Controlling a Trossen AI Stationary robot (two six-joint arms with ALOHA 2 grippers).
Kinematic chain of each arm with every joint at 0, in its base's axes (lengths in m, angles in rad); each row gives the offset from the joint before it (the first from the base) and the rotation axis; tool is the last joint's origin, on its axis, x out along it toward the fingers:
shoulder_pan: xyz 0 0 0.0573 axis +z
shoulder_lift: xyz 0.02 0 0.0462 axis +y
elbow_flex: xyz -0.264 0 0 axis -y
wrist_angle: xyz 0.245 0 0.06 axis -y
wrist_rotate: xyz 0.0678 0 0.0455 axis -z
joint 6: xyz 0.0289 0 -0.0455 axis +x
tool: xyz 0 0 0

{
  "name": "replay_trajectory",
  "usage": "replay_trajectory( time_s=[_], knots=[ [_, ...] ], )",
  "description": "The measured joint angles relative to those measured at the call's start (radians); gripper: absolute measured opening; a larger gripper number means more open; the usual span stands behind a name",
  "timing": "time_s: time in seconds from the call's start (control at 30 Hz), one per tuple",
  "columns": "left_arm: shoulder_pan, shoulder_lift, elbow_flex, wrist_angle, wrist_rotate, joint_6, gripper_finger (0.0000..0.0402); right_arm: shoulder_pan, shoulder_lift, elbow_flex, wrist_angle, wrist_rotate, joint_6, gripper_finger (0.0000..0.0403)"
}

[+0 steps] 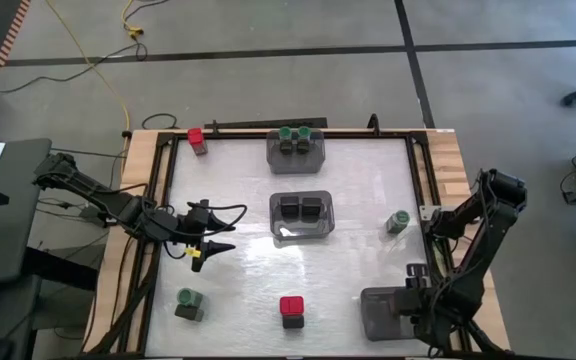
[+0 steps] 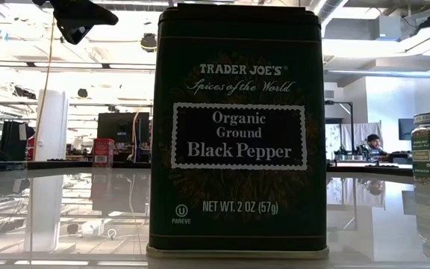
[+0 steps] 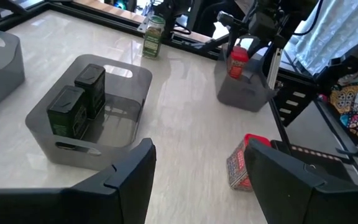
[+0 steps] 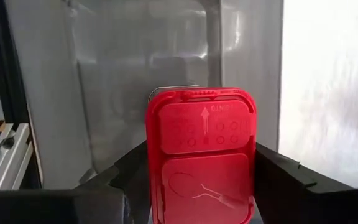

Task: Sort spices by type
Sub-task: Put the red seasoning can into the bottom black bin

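Observation:
My right gripper (image 4: 199,180) is over the near-right grey bin (image 1: 388,315), opening around a red-capped jar (image 4: 199,152); that jar also shows in the left wrist view (image 3: 237,62). My left gripper (image 1: 218,246) hovers open over the table's left part (image 3: 197,168), touching nothing. The middle bin (image 1: 303,232) holds two dark green tins (image 3: 79,99). The far bin (image 1: 298,155) holds two green-capped jars. Standing loose on their bases are a red-capped jar far left (image 1: 198,138), a green-capped one near left (image 1: 190,303), a red-capped one near the middle (image 1: 291,310) and a green-capped one on the right (image 1: 398,222). My right gripper is letting go of the red-capped jar between its two fingers (image 4: 129,177), which are on opposite sides at the cap's edge (image 4: 151,155). The fingers come from above, pointing down. The jar stays upright inside the bin's opening (image 3: 244,93); whether its base rests on the bin floor I cannot tell.
A black pepper tin (image 2: 237,134) stands close before the low camera and hides most of the table behind it. A dark frame rail (image 1: 163,200) runs around the table top. Bare table surface lies between the middle bin and the near jars.

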Motion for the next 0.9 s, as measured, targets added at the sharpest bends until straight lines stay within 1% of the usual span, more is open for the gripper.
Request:
replay_trajectory(
  time_s=[0.2, 0.4, 0.73, 0.9],
  knots=[
    [0.000, 0.000, 0.000, 0.000, 0.000, -0.003, 0.0233, 0.011, 0.000, 0.000, -0.004, 0.000, 0.074, 0.0243],
    [0.000, 0.000, 0.000, 0.000, 0.000, -0.005, 0.0233, 0.011, 0.000, 0.000, -0.014, 0.001, 0.115, 0.0244],
    [0.000, 0.000, 0.000, 0.000, 0.004, -0.011, 0.0233, 0.011, 0.000, 0.000, -0.021, 0.002, 0.107, 0.0245],
    [0.000, 0.000, 0.000, 0.000, 0.004, -0.011, 0.0233, 0.011, 0.000, 0.001, -0.061, 0.002, 0.108, 0.0245]
  ],
)
